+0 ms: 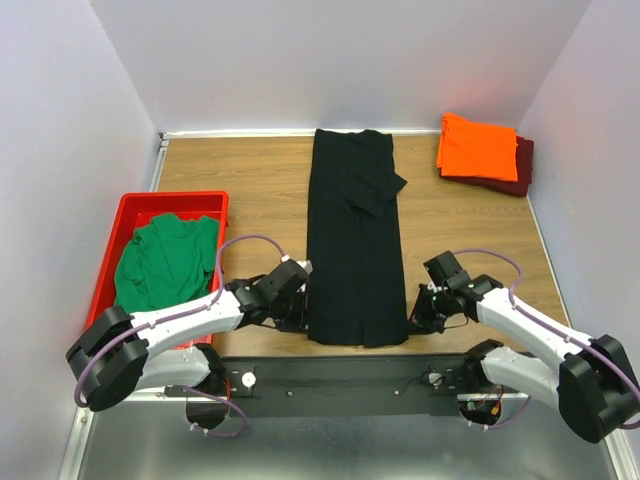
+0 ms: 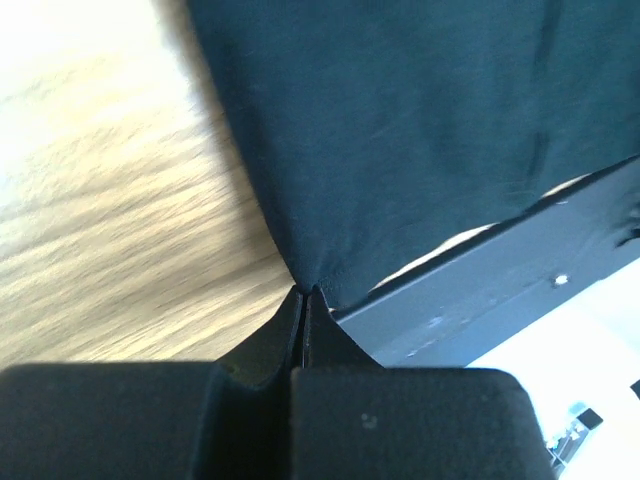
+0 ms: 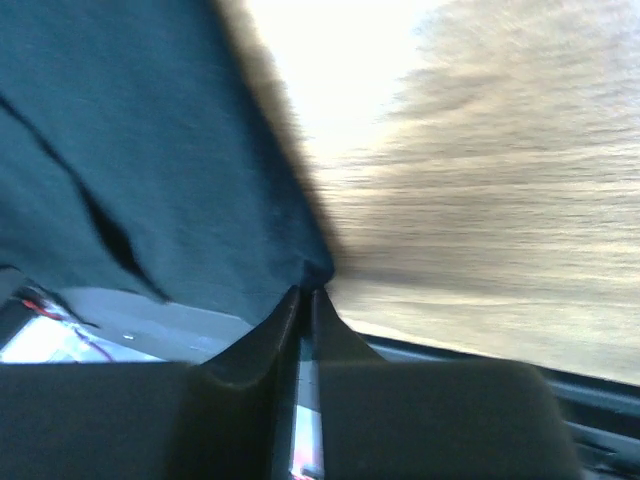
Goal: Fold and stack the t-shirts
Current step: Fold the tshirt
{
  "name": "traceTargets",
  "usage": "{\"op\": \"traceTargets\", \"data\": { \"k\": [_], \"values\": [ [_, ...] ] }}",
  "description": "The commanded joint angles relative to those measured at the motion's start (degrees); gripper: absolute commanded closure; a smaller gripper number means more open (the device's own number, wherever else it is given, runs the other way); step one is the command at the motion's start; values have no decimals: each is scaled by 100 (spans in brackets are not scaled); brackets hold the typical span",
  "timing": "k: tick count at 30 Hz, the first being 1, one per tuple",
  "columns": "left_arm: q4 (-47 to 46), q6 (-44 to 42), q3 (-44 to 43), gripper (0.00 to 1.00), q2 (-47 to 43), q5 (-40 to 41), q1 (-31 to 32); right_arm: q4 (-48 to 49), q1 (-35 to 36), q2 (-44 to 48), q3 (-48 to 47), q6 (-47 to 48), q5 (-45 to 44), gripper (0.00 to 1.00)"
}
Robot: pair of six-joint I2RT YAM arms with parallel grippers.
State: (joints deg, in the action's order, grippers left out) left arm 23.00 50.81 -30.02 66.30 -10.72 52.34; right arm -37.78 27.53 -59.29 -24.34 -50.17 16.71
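The black cloth t-shirt [image 1: 355, 250] lies along the middle of the brown wooden counter [image 1: 250, 170] as a long narrow strip. The strip runs from the far edge to the near edge, and one sleeve is turned over on top at the far end. The left tool [image 2: 303, 292] is pressed together on the near left corner of the hem. The right tool [image 3: 308, 290] is drawn in on the near right corner, with the cloth pinched at its tips.

The garment is judged to be light, limp and without stiffness. Any unsupported span can be expected to sag and crease. Hold is best taken at the two hem corners, through all layers, so that the layers are not separated. Both corners should be carried level and together, with the cloth kept lightly taut between them.

The bright orange folded t-shirt [image 1: 478, 147] rests on the dark maroon folded t-shirt [image 1: 522, 170] in the far right corner. The green crumpled t-shirt [image 1: 165, 260] lies in the red plastic tray [image 1: 175, 201] at the left.
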Motion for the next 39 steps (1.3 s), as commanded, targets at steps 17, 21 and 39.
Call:
{"op": "traceTargets", "data": {
  "k": [17,21,39],
  "values": [
    [-498,-985,-1735,100,1023,396,-1206,894,7,-1058,-2101,421,-1784,100],
    [-1041,-1003,-2042,100,1532,325,-1480,1613,16,-1619,-2251,324,-2136,100],
    [-1114,-1002,-3800,100,3433,123,-2324,2389,-248,-3791,-4105,737,-2902,100]
  ]
}}
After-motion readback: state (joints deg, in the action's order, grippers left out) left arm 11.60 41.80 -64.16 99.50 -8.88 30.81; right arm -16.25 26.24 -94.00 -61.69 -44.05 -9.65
